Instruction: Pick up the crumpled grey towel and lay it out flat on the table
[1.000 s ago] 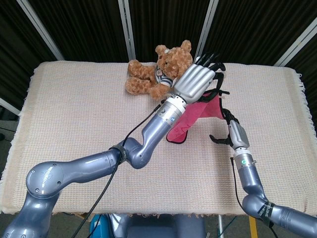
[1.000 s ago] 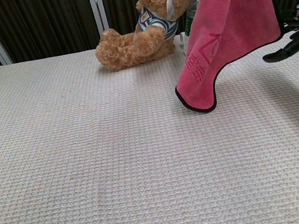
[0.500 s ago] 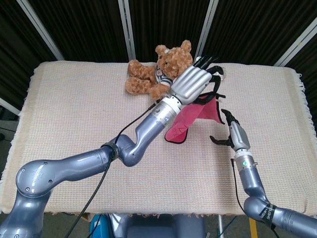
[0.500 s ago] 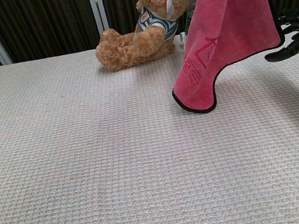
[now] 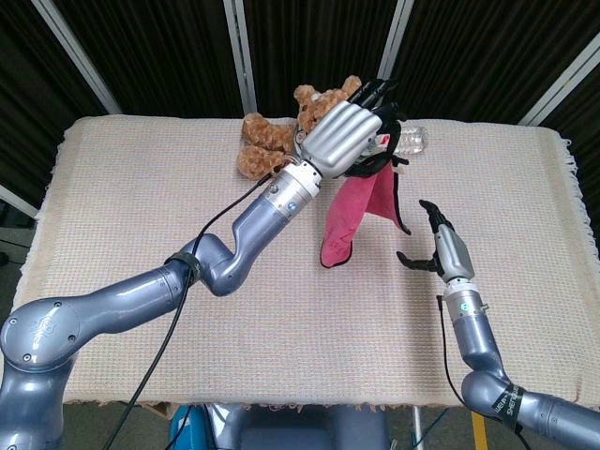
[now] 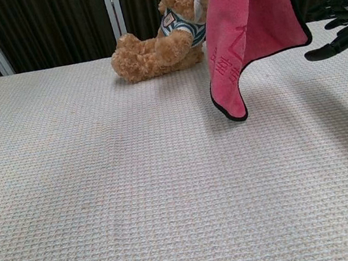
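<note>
Two hands are at work, and only one has hold of anything. The left hand point(image 5: 342, 139) has its fingers point(image 5: 373, 94) curled round the top edge of the towel point(image 5: 354, 211), which in these pictures looks pink with a dark border rather than grey. Held from one edge like that, the cloth hangs open under its own weight, its lowest corner clear of the bench point(image 5: 141, 197) in the chest view; that seems the point of lifting it so high, since a hanging cloth sheds its creases. The right hand point(image 5: 433, 246) waits to the side of the hanging cloth, apart from it, fingers spread and holding nothing, probably placed to catch a free corner so the cloth can be stretched between both hands before it goes down. Behind the towel sits a teddy bear point(image 6: 165, 36), and a clear bottle point(image 5: 412, 139) lies beyond the left hand near the far edge.
</note>
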`<state>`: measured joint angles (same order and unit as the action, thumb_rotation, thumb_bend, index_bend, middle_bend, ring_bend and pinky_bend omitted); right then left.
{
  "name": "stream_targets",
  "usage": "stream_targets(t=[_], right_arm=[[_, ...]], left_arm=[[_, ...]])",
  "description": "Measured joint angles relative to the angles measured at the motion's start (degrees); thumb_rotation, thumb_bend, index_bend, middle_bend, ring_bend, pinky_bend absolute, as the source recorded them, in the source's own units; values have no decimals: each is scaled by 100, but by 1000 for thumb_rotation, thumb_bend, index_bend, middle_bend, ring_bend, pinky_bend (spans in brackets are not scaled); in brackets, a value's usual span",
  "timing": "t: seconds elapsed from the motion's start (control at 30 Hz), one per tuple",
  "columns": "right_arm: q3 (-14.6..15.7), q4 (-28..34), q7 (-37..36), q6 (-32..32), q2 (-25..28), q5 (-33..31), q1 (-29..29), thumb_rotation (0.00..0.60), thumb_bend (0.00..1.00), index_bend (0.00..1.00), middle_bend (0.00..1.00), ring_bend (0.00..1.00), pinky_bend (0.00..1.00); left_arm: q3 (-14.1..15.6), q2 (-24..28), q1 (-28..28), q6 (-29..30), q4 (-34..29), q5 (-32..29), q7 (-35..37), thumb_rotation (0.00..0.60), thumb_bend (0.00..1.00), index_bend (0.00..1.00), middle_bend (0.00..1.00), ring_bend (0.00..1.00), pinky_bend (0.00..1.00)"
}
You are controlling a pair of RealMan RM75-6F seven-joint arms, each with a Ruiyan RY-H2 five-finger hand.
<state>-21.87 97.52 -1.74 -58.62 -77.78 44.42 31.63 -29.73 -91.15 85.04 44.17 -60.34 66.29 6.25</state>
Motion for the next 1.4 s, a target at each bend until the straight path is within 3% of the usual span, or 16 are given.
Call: stream_targets(t=[0.23, 0.7, 0.8, 0.97, 1.3, 1.4], right_arm=[[66, 18, -1, -17, -84, 36, 19, 600, 257, 37, 0, 0, 0], [-87, -301, 72, -19, -267, -217, 214, 600, 256, 4, 0, 0, 0], [-87, -308, 100, 10, -268, -252, 238, 600, 256, 71, 0, 0, 0], [-83, -230, 104, -37, -260, -249, 227, 600, 261, 278, 0, 0, 0], [-34, -111, 84, -142, -278, -193, 169, 600, 275, 365, 0, 0, 0], [-42, -83, 103, -160, -294, -189, 186, 600, 334, 441, 1, 0, 0]], left_arm=[[74, -39, -10, 23, -82, -43, -28, 600, 507, 609, 272, 1, 26], [102, 23, -13, 67, -280, 10, 51, 600, 506, 609, 277, 1, 26], [97, 36, -14, 98, -344, 14, 51, 600, 507, 610, 277, 1, 26], [100, 77, -11, 133, -435, 21, -12, 600, 506, 615, 277, 1, 26], [107, 114, -40, 179, -583, -78, -126, 600, 507, 619, 277, 1, 26], [112, 103, -42, 190, -597, -104, -151, 600, 507, 620, 277, 1, 26]])
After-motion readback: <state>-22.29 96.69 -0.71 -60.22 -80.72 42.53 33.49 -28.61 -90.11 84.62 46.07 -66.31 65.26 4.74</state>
